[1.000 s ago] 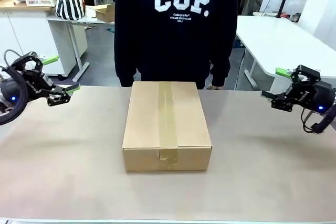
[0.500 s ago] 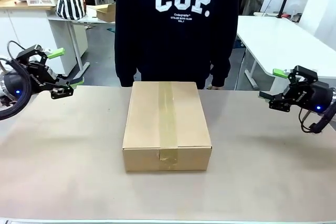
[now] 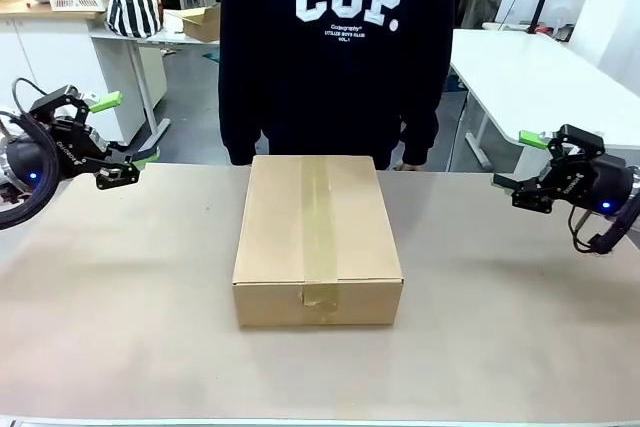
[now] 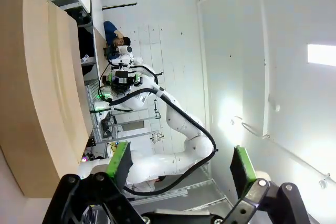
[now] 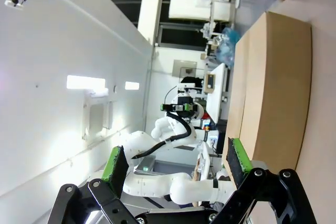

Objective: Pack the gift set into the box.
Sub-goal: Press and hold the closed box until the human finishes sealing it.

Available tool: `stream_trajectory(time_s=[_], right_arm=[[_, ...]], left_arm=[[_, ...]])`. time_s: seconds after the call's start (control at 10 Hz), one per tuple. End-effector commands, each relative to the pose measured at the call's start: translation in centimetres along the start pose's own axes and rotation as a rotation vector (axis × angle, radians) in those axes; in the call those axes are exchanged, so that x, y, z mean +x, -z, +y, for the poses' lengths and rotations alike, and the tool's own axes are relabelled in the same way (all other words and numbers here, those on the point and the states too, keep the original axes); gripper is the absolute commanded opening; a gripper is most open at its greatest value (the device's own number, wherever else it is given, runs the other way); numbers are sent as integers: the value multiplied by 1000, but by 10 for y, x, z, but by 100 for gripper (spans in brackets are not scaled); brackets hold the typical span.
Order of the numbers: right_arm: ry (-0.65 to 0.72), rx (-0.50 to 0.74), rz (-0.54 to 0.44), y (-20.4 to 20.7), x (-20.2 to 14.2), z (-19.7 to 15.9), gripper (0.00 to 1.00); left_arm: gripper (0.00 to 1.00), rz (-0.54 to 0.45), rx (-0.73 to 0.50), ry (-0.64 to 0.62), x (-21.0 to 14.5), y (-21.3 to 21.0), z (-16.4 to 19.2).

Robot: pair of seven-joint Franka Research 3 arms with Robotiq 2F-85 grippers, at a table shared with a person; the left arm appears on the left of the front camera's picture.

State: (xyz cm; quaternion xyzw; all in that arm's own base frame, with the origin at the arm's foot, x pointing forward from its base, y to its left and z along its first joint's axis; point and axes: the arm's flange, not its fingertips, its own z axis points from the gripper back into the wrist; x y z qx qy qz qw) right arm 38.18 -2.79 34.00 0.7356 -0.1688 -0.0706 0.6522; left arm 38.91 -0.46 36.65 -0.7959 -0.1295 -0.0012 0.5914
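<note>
The box [image 3: 318, 237] is a brown carton in the middle of the table, its top flaps shut under a strip of tape. The gift set is out of view. My left gripper [image 3: 127, 129] hangs open above the table's far left, well clear of the box. My right gripper [image 3: 516, 161] hangs open at the far right, also clear of it. In the left wrist view the open left gripper [image 4: 181, 163] holds nothing, and the box [image 4: 37, 87] lies to one side. In the right wrist view the open right gripper [image 5: 176, 161] holds nothing beside the box [image 5: 275, 82].
A person in a dark sweatshirt [image 3: 335, 47] stands right behind the box at the far edge. A small brown carton [image 3: 200, 22] sits on a background table. Bare tabletop [image 3: 120, 297] stretches left, right and in front of the box.
My left gripper has risen and shifted slightly right. My right gripper has edged a little left. The box has not moved.
</note>
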Motion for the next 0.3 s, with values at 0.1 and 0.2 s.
stream_trajectory(time_s=[0.1,0.2], right_arm=[[17,-20,7,1,0,6,100],[17,-20,7,1,0,6,100]], left_arm=[[100,-14,-4,13,-3,4,0],[100,-14,-4,13,-3,4,0]])
